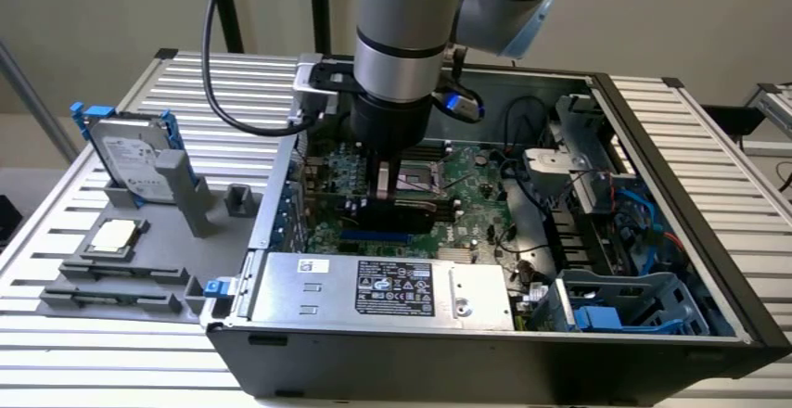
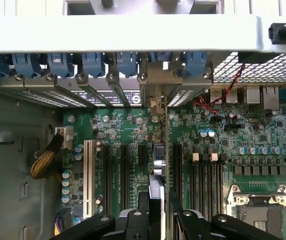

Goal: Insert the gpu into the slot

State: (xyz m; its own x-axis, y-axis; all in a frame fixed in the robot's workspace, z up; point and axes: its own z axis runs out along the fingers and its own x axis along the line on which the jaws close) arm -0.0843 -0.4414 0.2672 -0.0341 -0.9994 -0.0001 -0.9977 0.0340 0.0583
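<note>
Inside the open black steel computer case [image 1: 693, 338], the arm's gripper [image 1: 391, 193] points straight down over the green motherboard [image 1: 480, 195]. Its black fingers [image 2: 191, 223] are clamped on the gpu [image 1: 402, 210], one against each flat face. In the exterior view the card is a flat dark rectangle under the gripper, near the middle of the board. The wrist view looks along the card's thin edge, a narrow strip running from the fingers towards its silver metal end. That end lies close to the perforated rear wall of the case. The slot [image 1: 374, 237] is a long, narrow, bright-blue plastic strip. In the exterior view it lies at six o'clock from the card, just beside the card's lower edge, and whether the two touch cannot be told. A boxy silver power supply [image 1: 310, 287] with a printed label lies at six o'clock from the slot. At nine o'clock from the case, on the ribbed aluminium bench [image 1: 699, 130], a metal hard drive [image 1: 130, 158] stands upright in a grey holder.
</note>
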